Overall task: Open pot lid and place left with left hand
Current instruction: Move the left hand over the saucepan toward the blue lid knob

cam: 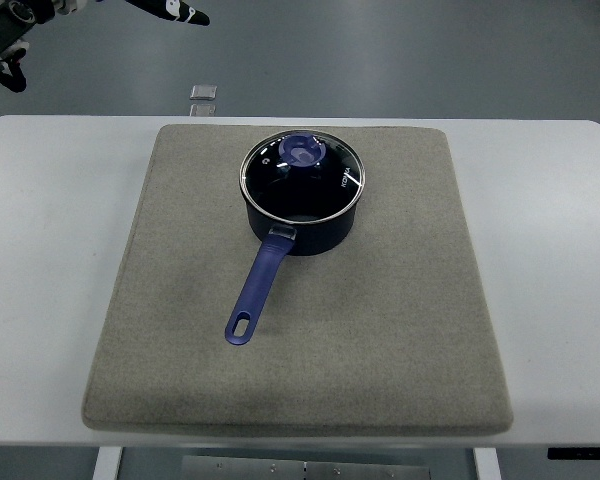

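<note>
I see left hand (185, 14) at top-left corner, over grey floor (430, 60), far from pot; finger state unreadable. White table (40, 250) carries beige mat (380, 330). Dark pot (302, 205) on mat's far centre, glass lid (303, 173) seated. Blue handle (258, 291) runs toward me, slightly left.

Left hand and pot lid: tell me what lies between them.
The top view shows the left hand beyond the table's far edge. Between it and the lid lie bare floor, a small grey piece, the table's edge and bare mat.
</note>
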Available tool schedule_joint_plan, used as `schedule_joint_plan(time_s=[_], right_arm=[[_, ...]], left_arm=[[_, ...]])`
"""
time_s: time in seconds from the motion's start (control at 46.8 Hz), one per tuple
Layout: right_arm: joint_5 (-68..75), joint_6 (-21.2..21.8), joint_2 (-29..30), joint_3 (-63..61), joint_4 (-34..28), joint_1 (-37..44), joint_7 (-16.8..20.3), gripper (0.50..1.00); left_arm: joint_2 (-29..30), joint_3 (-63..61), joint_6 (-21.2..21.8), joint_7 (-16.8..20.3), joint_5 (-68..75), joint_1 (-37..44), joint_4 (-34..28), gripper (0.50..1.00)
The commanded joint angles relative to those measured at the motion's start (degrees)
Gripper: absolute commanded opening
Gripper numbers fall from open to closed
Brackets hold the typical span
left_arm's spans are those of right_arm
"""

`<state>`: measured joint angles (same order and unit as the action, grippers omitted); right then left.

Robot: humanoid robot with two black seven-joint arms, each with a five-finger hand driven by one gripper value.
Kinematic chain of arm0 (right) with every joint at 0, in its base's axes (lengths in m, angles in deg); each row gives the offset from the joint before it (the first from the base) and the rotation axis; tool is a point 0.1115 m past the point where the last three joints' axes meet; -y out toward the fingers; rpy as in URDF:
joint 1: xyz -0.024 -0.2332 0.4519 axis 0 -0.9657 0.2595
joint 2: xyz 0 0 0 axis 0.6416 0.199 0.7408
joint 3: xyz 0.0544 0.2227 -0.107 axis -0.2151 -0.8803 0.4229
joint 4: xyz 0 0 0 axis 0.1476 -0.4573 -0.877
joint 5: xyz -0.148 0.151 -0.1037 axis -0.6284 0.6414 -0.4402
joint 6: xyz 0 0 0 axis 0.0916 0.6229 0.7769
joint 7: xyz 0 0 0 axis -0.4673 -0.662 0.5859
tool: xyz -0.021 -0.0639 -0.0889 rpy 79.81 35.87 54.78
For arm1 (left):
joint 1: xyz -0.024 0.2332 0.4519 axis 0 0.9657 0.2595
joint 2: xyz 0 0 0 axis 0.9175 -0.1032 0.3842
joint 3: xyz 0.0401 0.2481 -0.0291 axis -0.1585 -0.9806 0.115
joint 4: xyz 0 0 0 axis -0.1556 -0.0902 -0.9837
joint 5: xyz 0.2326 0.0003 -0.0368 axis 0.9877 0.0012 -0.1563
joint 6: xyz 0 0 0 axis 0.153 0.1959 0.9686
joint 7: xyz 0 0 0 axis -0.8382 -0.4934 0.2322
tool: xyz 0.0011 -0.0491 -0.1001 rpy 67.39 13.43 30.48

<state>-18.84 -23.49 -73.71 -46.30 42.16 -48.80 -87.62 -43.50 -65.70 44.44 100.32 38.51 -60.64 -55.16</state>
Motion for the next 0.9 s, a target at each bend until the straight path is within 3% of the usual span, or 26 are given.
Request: schedule_joint_plan(time_s=[0.0, 0.149, 0.32, 0.619, 0.875], right_arm=[[0.0, 0.0, 0.0, 0.1, 0.0, -0.1, 0.0, 0.917], [0.0, 0.0, 0.0, 0.0, 0.0, 0.0, 0.0, 0.917], [0.0, 0.0, 0.0, 0.0, 0.0, 0.0, 0.0, 0.917], [0.0, 0.0, 0.0, 0.1, 0.0, 0.0, 0.0, 0.917], [0.0, 0.0, 0.0, 0.1, 0.0, 0.0, 0.0, 0.917]], left_arm=[[0.4, 0.0, 0.0, 0.3, 6.8, -1.3, 3.0, 0.99], [1.3, 0.1, -0.4, 2.0, 17.5, -3.3, 7.8, 0.99], [1.4, 0.0, -0.7, 7.3, 29.1, -3.8, 11.1, 0.988], [1.2, 0.0, -0.3, 7.3, 35.2, -3.5, 11.1, 0.975], [1.2, 0.4, -5.1, 7.3, 35.3, -4.2, 13.5, 0.981]])
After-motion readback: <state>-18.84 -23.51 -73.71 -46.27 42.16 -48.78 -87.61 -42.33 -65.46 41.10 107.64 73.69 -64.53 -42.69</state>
